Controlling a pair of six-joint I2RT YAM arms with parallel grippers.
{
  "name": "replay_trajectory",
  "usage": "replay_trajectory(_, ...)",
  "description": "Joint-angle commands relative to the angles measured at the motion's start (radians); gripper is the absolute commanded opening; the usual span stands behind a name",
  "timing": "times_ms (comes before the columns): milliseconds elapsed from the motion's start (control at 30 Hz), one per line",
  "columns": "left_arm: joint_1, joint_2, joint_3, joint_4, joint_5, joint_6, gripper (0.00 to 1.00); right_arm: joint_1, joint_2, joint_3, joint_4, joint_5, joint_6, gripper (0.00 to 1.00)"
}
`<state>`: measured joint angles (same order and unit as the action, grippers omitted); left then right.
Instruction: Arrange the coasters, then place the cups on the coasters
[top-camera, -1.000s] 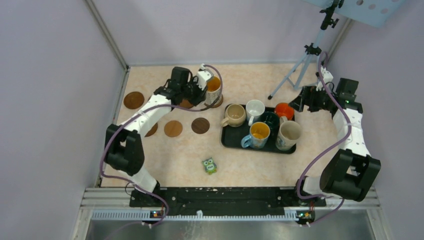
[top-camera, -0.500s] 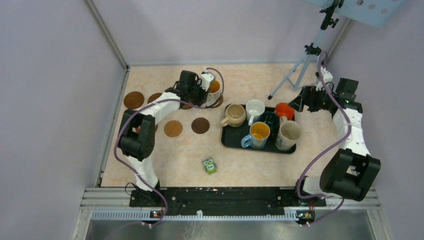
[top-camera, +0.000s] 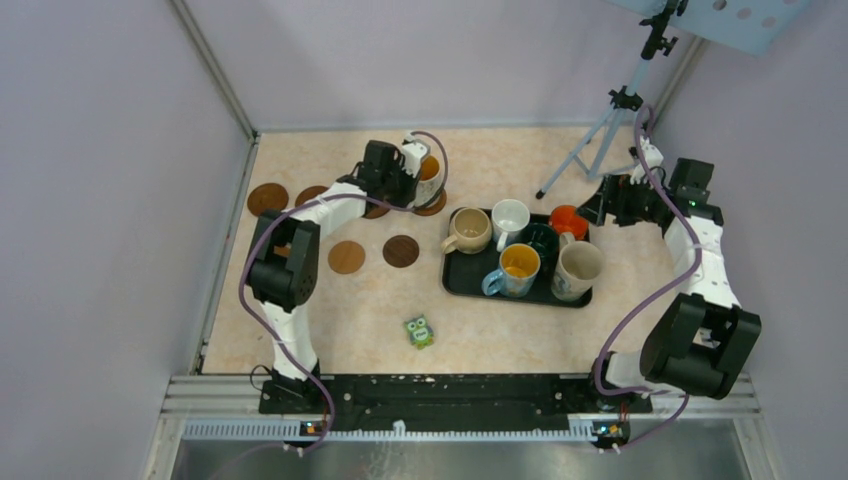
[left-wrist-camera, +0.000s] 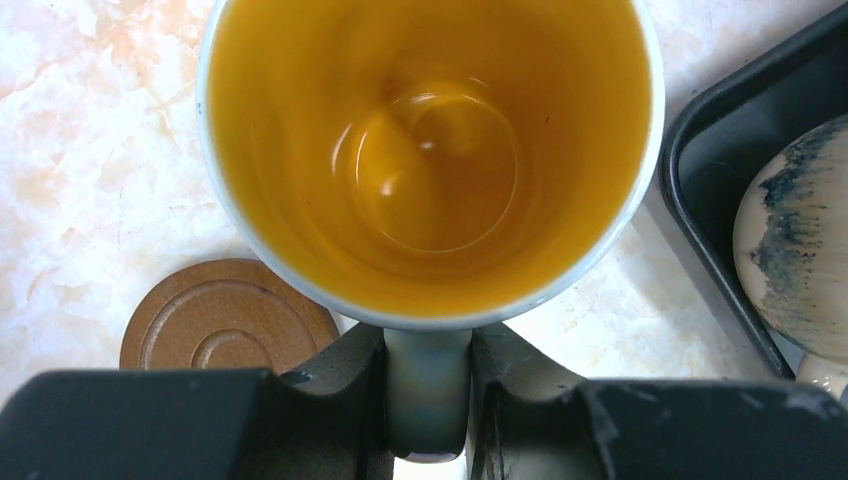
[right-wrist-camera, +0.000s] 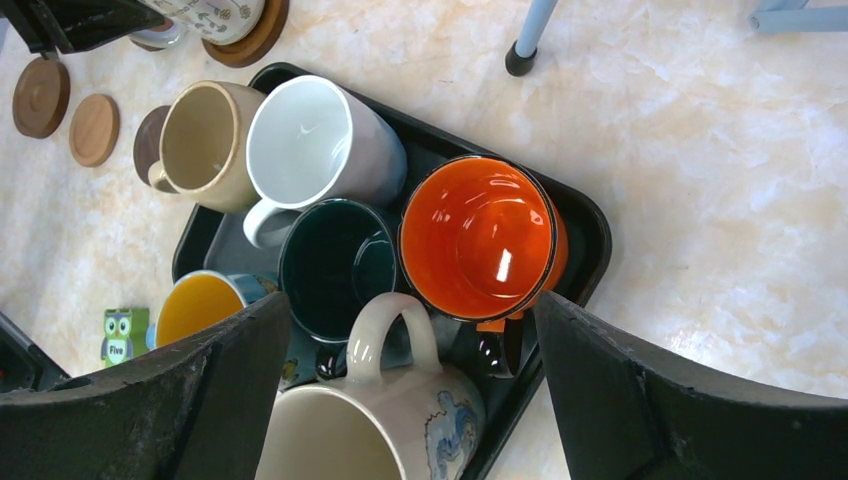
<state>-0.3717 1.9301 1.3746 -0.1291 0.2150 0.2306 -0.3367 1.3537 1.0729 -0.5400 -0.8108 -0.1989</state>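
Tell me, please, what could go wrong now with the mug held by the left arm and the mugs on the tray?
The left pincer grips the orange-lined mug only by its handle; it might twist or sit off-centre on the coaster beneath.
The black tray lies close beside it; a sideways move could bump it.
The open right pincer hangs over the orange-red mug, packed against the dark green mug; closing may knock neighbours.

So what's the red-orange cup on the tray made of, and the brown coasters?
The red-orange cup looks like glazed ceramic: glossy, with a bright glint of light inside. The coasters look like wood, matte, one showing fine grain and turned rings up close; could be a wood-look board instead.
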Motion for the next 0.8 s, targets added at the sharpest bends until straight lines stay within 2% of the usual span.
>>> replay_trajectory(0,0.007,-0.014,0.085,0.161,0.014,-0.032,0.00,-0.002,0.005,0.003,0.017,-0.024,-0.010,0.91)
replay_trajectory(167,0.008,0.001,0.091,0.155,0.006,-0.039,0.00,-0.002,0.005,0.002,0.016,-0.024,-0.011,0.91)
replay_trajectory(300,0.008,-0.007,0.085,0.135,0.004,-0.055,0.09,-0.002,0.006,0.004,0.015,-0.023,-0.013,0.91)
replay_trajectory(467,0.007,-0.021,0.076,0.134,0.024,-0.065,0.11,-0.002,0.008,0.005,0.017,-0.023,-0.011,0.91)
replay_trajectory(567,0.006,-0.017,0.077,0.102,0.038,-0.059,0.18,-0.002,0.009,0.004,0.018,-0.023,-0.010,0.91)
replay_trajectory(700,0.006,-0.013,0.071,0.083,0.070,-0.044,0.23,-0.002,0.007,0.002,0.017,-0.020,-0.010,0.91)
replay_trajectory(767,0.006,-0.015,0.070,0.077,0.078,-0.042,0.33,-0.002,0.006,0.003,0.018,-0.020,-0.010,0.91)
